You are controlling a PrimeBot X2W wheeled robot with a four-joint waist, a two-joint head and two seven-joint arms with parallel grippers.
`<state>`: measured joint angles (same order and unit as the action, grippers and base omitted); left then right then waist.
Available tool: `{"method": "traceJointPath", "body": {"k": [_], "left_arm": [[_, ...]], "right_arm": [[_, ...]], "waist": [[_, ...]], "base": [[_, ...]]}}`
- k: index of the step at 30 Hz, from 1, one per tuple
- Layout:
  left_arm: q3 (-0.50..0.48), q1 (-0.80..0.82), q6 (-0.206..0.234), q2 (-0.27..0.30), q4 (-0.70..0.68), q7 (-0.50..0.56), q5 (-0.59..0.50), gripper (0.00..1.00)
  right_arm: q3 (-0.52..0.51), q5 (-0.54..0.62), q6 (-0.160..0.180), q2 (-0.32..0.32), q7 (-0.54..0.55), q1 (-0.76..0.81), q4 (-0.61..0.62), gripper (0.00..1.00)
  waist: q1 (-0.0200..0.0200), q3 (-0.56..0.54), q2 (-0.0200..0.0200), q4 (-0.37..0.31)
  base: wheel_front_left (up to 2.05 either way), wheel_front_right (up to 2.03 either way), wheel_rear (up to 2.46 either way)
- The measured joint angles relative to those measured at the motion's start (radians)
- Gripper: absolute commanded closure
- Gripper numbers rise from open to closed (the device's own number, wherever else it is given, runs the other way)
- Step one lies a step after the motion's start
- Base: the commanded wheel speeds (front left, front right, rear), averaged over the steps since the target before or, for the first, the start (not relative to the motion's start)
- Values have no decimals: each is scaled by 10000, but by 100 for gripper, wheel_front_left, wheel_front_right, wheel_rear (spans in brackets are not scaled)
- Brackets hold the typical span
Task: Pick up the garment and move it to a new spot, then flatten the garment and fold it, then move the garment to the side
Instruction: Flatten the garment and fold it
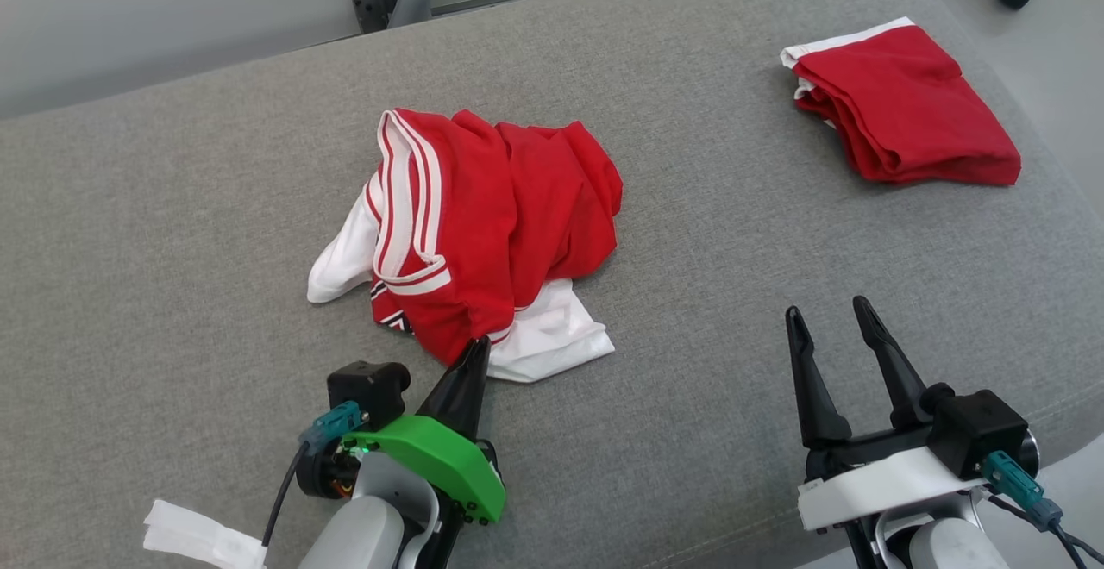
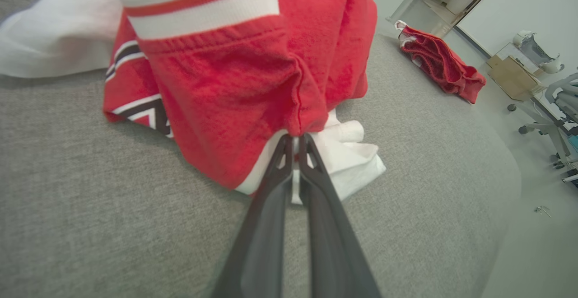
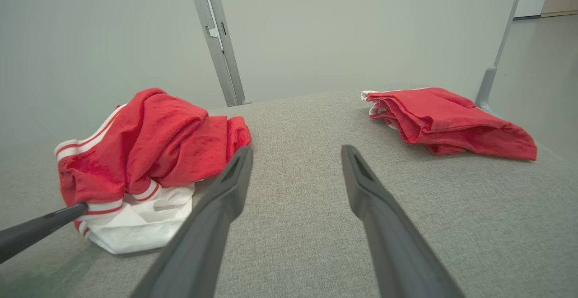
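While your left gripper [image 1: 477, 346] is pinching the near hem of the crumpled red-and-white cloth garment [image 1: 517, 207] — lying just beyond it — your right gripper [image 1: 826, 310] is hanging fingers apart, farther right.

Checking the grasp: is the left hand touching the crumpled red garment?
Touching. The left wrist view shows the left hand shut on an edge of the crumpled red garment.

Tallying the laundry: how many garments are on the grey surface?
2: a crumpled red-and-white garment at the middle, pinched by the left gripper, and a folded red garment far right.
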<state>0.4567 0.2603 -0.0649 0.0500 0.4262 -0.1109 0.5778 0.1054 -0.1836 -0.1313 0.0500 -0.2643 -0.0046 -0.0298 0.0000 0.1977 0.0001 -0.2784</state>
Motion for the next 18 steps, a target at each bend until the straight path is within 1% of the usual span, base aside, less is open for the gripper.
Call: {"method": "traceJointPath", "body": {"k": [3,6,8,11,12,13,16,18], "left_arm": [[-6,-5,-19,15,-205,38,123,100],[10,2,-180,12,-617,153,548,100],[35,129,-286,8,-926,487,1058,100],[19,908,-395,6,-1442,1154,1684,100],[19,908,-395,6,-1442,1154,1684,100],[-33,1247,-407,-2,-1613,1411,1885,100],[-376,2360,-399,0,-1904,2303,2556,100],[-690,3210,-272,0,-2025,2851,3062,100]], "right_arm": [[42,-79,0,-2,0,4,-13,0],[92,-107,0,-2,0,7,-44,0],[125,-165,0,0,0,9,-81,0],[228,-232,0,-2,0,5,-134,0],[228,-232,0,-2,0,5,-134,0],[259,-291,0,-4,0,0,-136,0],[359,-430,0,-2,0,-16,-140,0],[384,-514,0,-4,0,-18,-142,0]], "waist": [[0,-153,0,-44],[0,-311,0,-107],[0,-428,0,-159],[0,-574,0,-298],[0,-574,0,-298],[0,-608,0,-370],[0,-696,0,-634],[0,-751,0,-834]], "base": [[0,0,0],[0,0,0],[0,0,0],[0,0,0],[0,0,0],[0,0,0],[0,0,0],[0,0,0]]}}
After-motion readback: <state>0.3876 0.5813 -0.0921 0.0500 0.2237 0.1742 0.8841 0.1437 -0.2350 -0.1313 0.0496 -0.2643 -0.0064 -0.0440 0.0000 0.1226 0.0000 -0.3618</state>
